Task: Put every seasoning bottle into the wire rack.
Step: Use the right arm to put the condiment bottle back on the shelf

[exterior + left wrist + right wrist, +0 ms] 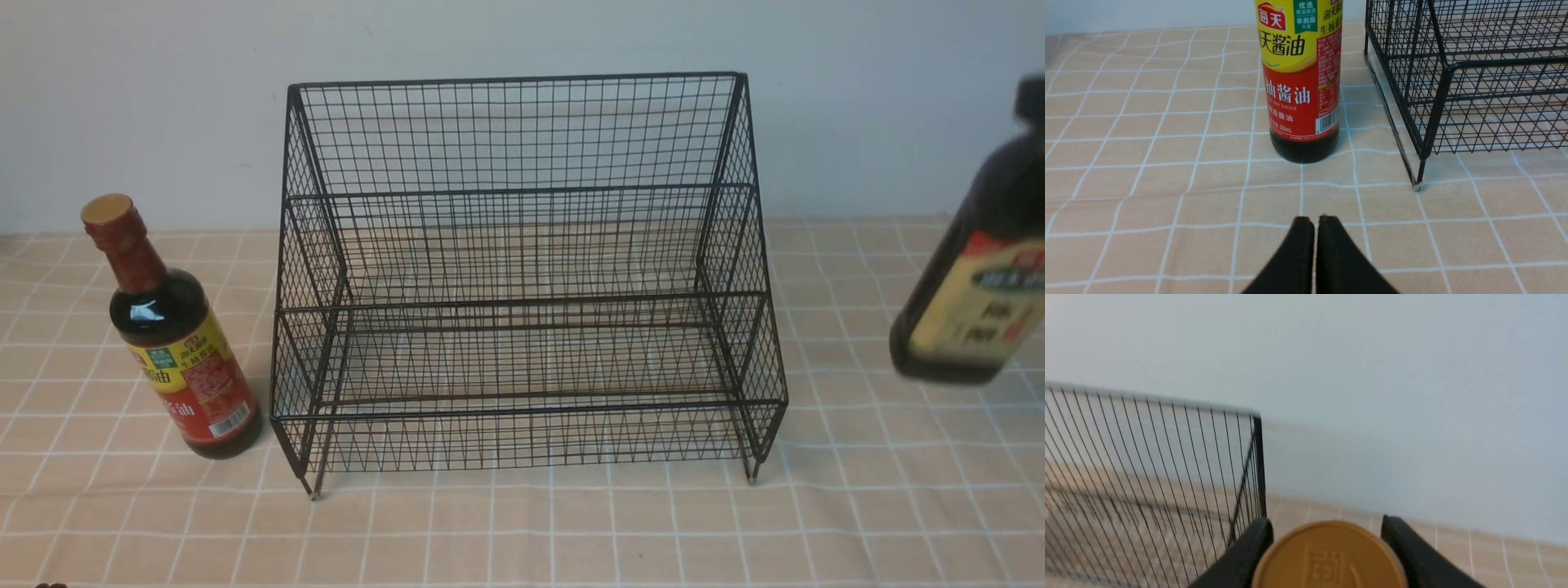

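The black wire rack (522, 278) stands mid-table with both tiers bare. The red-necked bottle (167, 331) with the yellow-red label stands upright on the cloth just left of the rack. It also shows in the left wrist view (1300, 81), beside the rack's corner (1453, 81). My left gripper (1314, 220) is shut and empty, low over the cloth, short of that bottle. My right gripper (1326, 522) is shut on the cream-label bottle (976, 269) at its neck, with the tan cap (1329, 559) between the fingers. The bottle hangs tilted in the air, right of the rack.
A tan checked cloth (522, 531) covers the table. A pale wall (522, 33) rises close behind the rack. The rack's top rim (1151, 400) shows beside the held bottle's cap in the right wrist view.
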Motion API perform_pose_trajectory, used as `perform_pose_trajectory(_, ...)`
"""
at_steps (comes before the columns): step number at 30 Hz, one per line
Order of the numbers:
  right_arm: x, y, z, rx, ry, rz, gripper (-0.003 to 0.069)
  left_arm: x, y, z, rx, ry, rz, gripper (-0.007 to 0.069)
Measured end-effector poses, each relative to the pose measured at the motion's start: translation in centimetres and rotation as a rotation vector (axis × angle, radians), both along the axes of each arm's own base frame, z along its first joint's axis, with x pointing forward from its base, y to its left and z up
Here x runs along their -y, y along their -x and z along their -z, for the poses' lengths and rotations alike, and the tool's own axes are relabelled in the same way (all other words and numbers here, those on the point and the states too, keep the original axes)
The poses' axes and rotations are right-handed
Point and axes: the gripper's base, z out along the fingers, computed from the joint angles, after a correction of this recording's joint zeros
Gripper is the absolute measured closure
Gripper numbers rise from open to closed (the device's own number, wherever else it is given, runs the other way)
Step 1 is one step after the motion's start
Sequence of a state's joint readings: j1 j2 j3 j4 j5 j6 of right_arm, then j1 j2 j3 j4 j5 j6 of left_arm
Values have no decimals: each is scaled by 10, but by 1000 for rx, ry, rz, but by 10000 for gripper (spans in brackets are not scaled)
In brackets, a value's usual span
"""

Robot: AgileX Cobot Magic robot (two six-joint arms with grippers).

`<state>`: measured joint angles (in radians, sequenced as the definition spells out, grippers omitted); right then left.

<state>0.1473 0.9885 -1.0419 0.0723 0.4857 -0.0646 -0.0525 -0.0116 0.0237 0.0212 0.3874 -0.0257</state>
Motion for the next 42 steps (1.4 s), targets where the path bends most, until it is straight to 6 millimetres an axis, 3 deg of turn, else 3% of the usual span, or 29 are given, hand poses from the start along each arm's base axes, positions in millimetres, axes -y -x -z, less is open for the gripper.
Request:
perform_pose_trajectory(6, -12, 10, -44, 122, -88, -75, 345, 0, 0, 0, 0, 0, 0, 631)
perform_pose_trajectory(13, -46, 13, -54, 169, -149, -246, 345, 0, 0, 0, 0, 0, 0, 631)
perform_pose_trajectory(16, -75, -2, -40, 114, -138, -337, 345, 0, 0, 0, 0, 0, 0, 631)
perform_pose_trajectory(25, -119, -40, 0, 3, -107, -401, 345, 0, 0, 0, 0, 0, 0, 631)
perform_pose_trajectory(31, -129, -55, 24, -101, -64, -407, 345, 0, 0, 0, 0, 0, 0, 631)
perform_pose_trajectory(42, -131, -58, 50, -265, 71, -429, 345, 0, 0, 0, 0, 0, 0, 631)
